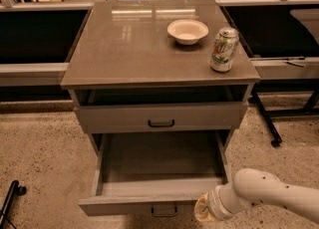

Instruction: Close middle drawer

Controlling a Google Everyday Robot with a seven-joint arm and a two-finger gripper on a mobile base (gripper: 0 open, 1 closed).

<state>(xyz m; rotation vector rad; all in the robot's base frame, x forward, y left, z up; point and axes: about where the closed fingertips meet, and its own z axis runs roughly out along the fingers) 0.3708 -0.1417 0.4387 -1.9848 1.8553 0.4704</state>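
The middle drawer [134, 204] stands pulled far out of the cabinet [124, 49]. Its front runs along the bottom centre of the frame, and the top drawer [114, 117] above sits much further in. The gripper [202, 210] is at the bottom edge, right of centre, close against the right end of that front and just right of the small dark handle [164, 212]. It is nearly closed, but I cannot tell whether it holds anything. A good push would probably go straight up-frame, landing nearer the handle so the drawer does not skew on its runners. It should be steady enough that the can [224, 49] and bowl [187, 30] on top stay put.
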